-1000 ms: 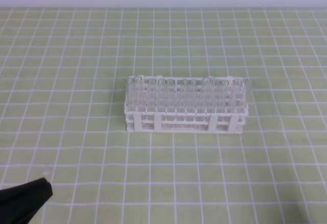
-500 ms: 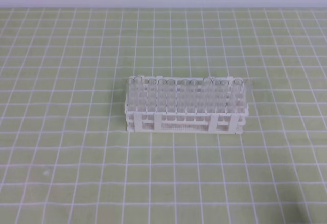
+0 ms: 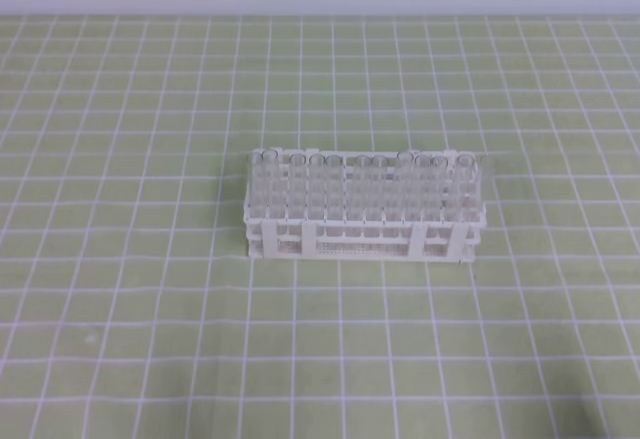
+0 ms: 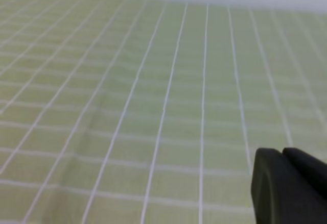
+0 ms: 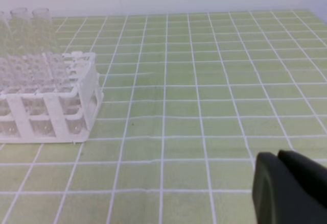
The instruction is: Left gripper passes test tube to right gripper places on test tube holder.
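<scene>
From the high view, the white test tube holder stands near the middle of the green checked mat, its long side facing the camera. It holds clear test tubes standing upright in rows; no loose tube can be seen lying on the mat. Neither arm shows in this view.

The left wrist view shows only bare mat and the black tip of the left gripper at the lower right corner. Its 2 fingers sit pressed together with nothing between them.

The right wrist view shows the holder's end to the left, with a few taller tubes rising at the far corner. The right gripper sits low at the right, well apart from the holder, its fingers also pressed together and empty.

Judging from this, no tube is in hand, both arms are pulled back, and the rack still has empty holes. The handover and placement appear either finished or not begun; the pictures alone cannot settle which.
</scene>
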`<action>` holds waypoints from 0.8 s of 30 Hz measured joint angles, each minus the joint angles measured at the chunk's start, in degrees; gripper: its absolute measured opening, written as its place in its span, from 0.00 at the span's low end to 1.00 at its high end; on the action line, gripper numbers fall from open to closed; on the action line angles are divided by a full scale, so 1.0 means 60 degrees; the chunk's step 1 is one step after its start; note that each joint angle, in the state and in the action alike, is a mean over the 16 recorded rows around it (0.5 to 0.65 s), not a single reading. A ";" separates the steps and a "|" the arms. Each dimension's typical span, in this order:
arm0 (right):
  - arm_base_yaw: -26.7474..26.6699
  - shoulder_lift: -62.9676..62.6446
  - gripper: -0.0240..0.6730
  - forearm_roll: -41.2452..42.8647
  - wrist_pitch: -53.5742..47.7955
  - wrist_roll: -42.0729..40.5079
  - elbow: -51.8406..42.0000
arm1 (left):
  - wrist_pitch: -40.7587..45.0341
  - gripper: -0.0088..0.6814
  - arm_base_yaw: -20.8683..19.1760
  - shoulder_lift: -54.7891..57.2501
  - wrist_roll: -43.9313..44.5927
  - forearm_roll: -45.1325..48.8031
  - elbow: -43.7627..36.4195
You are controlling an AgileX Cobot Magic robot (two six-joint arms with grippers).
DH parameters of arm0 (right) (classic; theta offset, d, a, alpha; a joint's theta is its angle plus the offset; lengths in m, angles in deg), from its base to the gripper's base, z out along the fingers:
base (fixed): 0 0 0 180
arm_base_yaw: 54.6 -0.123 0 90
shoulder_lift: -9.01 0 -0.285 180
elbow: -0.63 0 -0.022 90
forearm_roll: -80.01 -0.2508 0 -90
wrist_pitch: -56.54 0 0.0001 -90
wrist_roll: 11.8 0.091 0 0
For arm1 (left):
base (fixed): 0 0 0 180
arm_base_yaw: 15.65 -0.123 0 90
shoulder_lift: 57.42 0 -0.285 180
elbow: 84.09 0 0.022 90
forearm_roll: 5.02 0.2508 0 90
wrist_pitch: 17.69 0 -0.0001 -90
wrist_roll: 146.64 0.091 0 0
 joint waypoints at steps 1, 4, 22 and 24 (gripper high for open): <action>0.0000 0.0000 0.01 -0.0001 0.0000 0.0000 0.0000 | 0.0087 0.01 -0.0067 -0.0020 0.0115 -0.0022 -0.0056; 0.0000 0.0000 0.01 -0.0003 0.0000 0.0000 0.0000 | 0.0251 0.01 -0.0168 -0.0001 0.0439 -0.0118 -0.0185; 0.0000 0.0000 0.01 -0.0003 0.0000 0.0000 0.0000 | 0.0272 0.01 -0.0168 -0.0077 0.0318 -0.0277 -0.0325; 0.0000 0.0000 0.01 -0.0003 0.0000 0.0000 0.0000 | 0.0262 0.01 -0.0166 -0.0096 0.0321 -0.0275 -0.0332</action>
